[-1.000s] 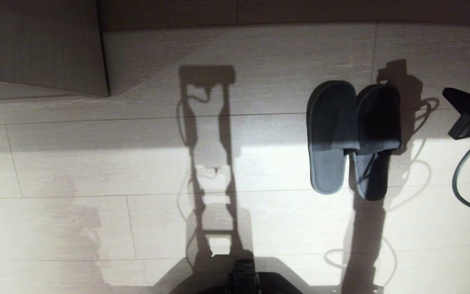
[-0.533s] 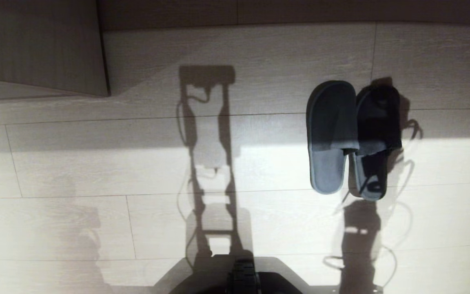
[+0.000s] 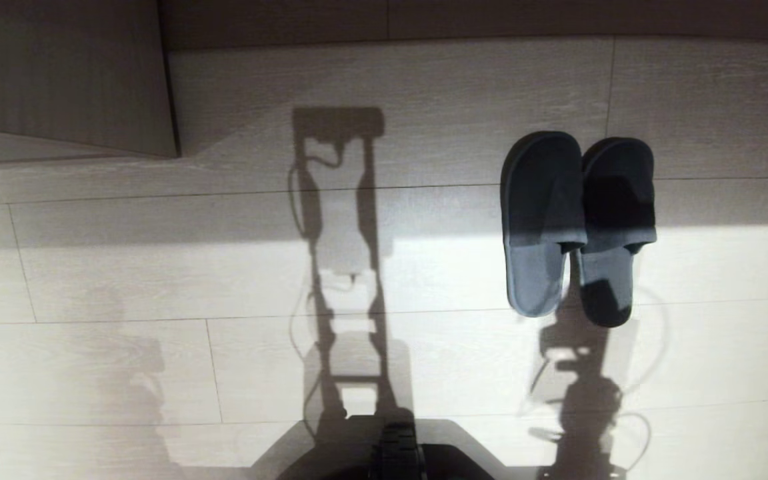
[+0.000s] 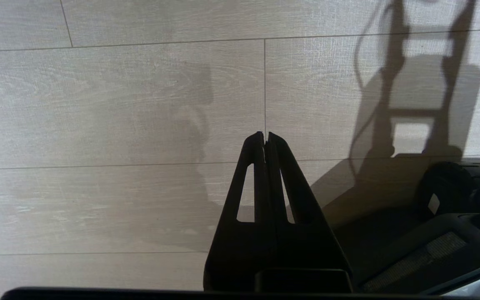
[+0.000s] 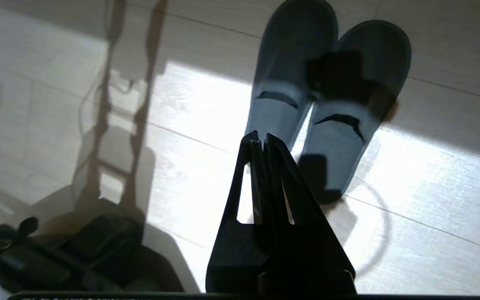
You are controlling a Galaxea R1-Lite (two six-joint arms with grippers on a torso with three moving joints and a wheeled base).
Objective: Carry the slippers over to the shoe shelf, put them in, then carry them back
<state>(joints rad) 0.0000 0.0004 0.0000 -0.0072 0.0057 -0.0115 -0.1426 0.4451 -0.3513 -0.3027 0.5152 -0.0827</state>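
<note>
Floor (image 5: 431, 175) beneath right gripper (image 5: 261, 137); fingers (image 5: 251, 166) pressed together.

Head view: neither arm shows, only their shadows on the floor (image 3: 424, 347). Wood-grain panel (image 3: 64, 73), upper left of the frame, cut off by top and left edges; what it belongs to cannot be told. Robot base (image 3: 397, 457) cut by the bottom edge. Slippers (image 3: 577, 227): right one's heel lost in shadow.

Right wrist view: left slipper's toe clipped at top edge; right gripper (image 5: 261, 139) hides part of the near heel.
</note>
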